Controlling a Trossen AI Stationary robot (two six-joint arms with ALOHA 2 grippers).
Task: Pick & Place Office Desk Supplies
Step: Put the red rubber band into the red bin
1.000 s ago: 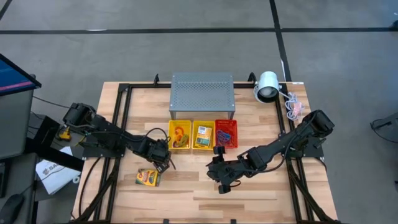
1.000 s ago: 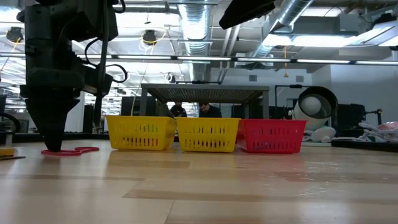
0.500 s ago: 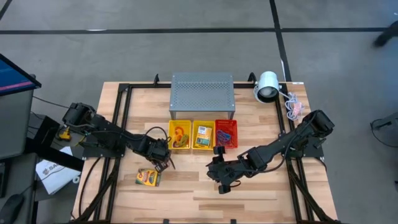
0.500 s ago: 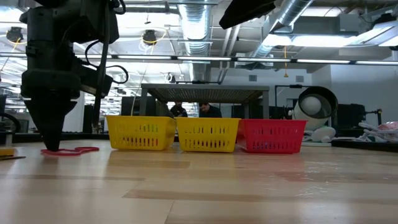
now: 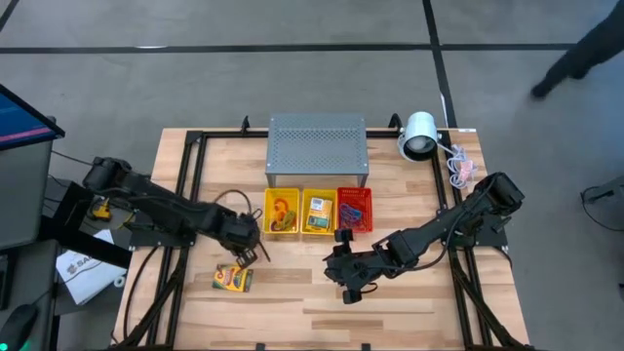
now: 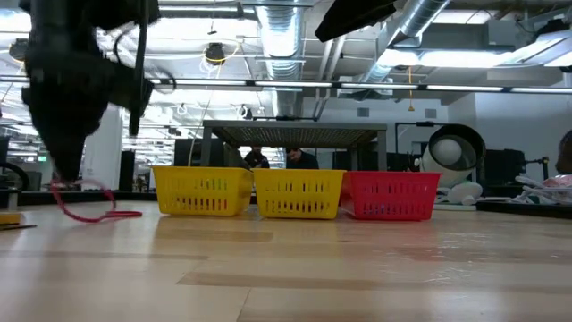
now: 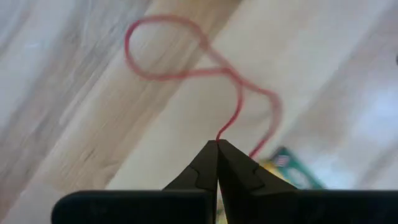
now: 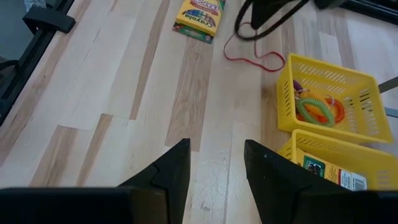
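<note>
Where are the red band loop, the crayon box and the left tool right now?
red band loop [image 7: 163, 73]: left wrist view, on the strand at the bottom of its round loop.
crayon box [image 5: 233, 279]: high view, middle of its top face.
left tool [image 7: 217, 146]: left wrist view, tips shut on the band.

Two yellow baskets [image 5: 281, 194] beside a red basket [image 5: 355, 193], grey box [image 5: 317, 148] behind.

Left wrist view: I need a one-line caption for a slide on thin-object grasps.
Left tool shut on a thin red band loop, lifting one end above the wooden table.
</note>
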